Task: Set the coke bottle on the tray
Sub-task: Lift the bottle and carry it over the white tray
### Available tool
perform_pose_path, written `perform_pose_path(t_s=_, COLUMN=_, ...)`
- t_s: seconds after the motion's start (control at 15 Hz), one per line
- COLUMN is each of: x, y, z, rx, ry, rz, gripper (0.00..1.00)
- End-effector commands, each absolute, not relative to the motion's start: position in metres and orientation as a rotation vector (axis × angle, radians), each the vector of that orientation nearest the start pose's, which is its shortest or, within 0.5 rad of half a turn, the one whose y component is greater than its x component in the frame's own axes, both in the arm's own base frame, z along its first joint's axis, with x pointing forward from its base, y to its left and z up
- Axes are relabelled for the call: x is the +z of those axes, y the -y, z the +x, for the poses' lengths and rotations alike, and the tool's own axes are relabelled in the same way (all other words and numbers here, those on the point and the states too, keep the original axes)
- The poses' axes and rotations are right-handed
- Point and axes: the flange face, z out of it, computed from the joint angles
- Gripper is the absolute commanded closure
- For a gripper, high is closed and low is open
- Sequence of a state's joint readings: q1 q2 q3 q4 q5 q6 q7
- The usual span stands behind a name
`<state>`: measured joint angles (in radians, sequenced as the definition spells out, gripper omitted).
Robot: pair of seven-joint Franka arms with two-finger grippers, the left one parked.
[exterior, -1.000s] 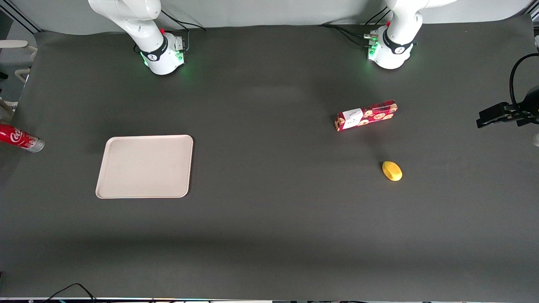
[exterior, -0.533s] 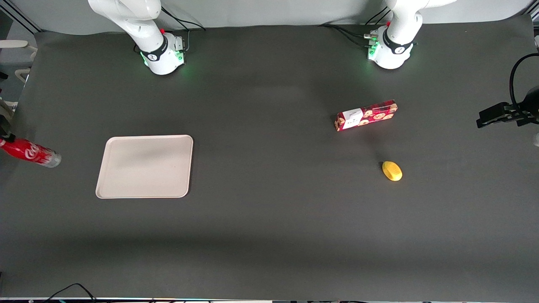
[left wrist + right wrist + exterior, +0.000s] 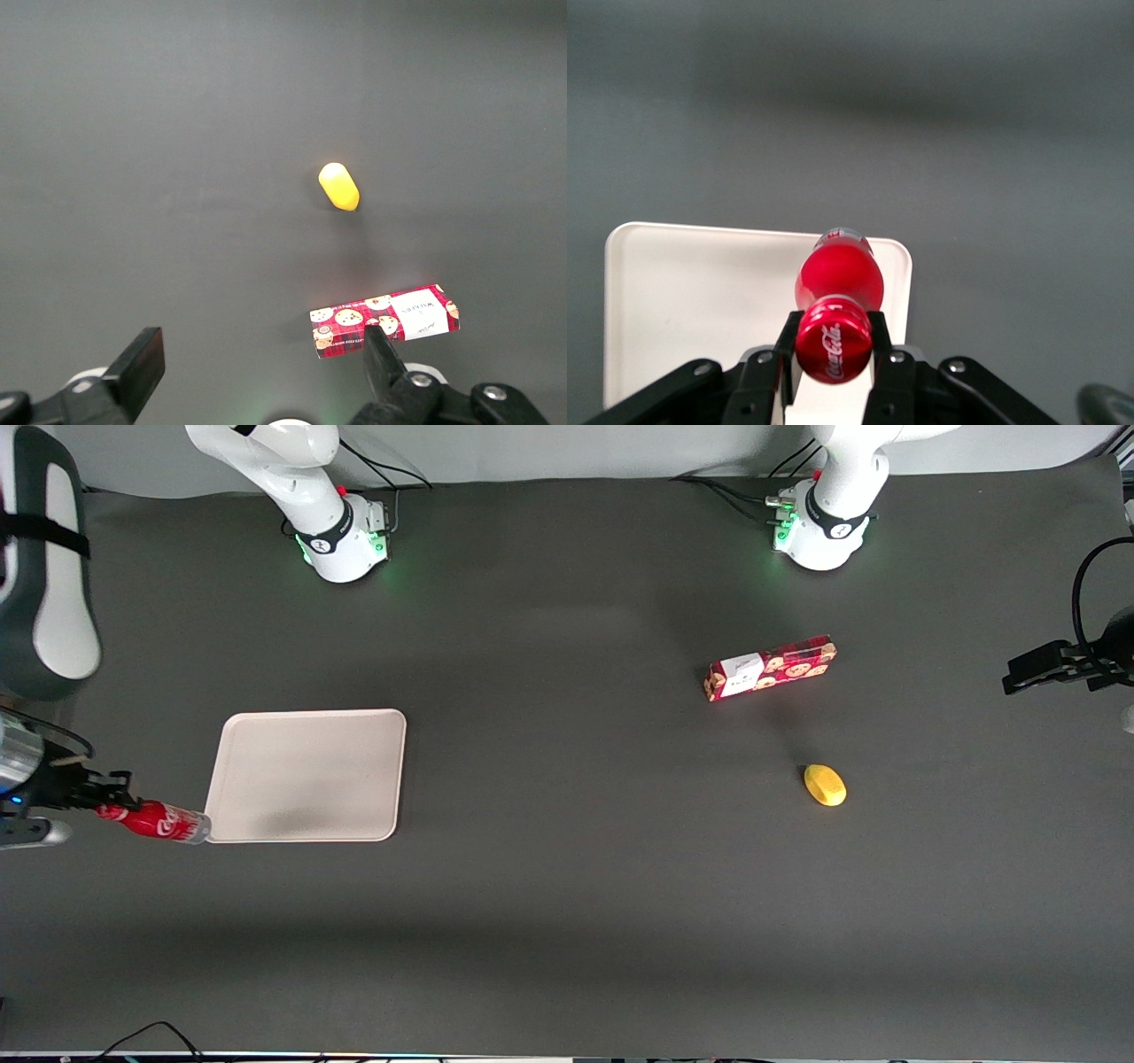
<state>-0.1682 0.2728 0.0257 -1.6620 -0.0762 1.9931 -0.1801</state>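
My gripper (image 3: 108,809) is shut on the neck of the coke bottle (image 3: 159,821), a small red bottle with white script and a silvery base, held in the air. In the front view the bottle's base reaches the corner of the tray (image 3: 306,775) nearest the front camera, at the working arm's end of the table. The tray is beige, flat and bare. In the right wrist view the red cap (image 3: 834,341) sits clamped between the black fingers (image 3: 769,372) of the gripper (image 3: 834,347), and the bottle (image 3: 839,274) hangs over the tray's rim (image 3: 897,266).
A red cookie box (image 3: 771,668) and a yellow lemon-like object (image 3: 825,785) lie toward the parked arm's end of the table; both also show in the left wrist view, the box (image 3: 385,320) and the yellow object (image 3: 339,187). A black cable (image 3: 142,1036) runs along the table's near edge.
The gripper has carried the coke bottle in from the table's edge toward the tray and nearer the front camera; its base now reaches the tray's corner.
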Motion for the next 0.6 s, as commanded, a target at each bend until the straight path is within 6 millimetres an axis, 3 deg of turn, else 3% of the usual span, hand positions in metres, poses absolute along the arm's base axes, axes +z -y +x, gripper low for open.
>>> perform_pose_path(t_s=0.0, x=0.413, y=0.098, z=0.616, rx=-0.050, ry=0.146, rz=-3.191, gripper=1.00)
perform_pose_path(t_s=0.4, x=0.358, y=0.111, z=0.573, rx=0.012, ry=0.206, rz=-3.189, gripper=1.00)
perform_pose_path(t_s=0.53, x=0.351, y=0.119, z=0.567, rx=0.003, ry=0.212, rz=-3.192, gripper=1.00)
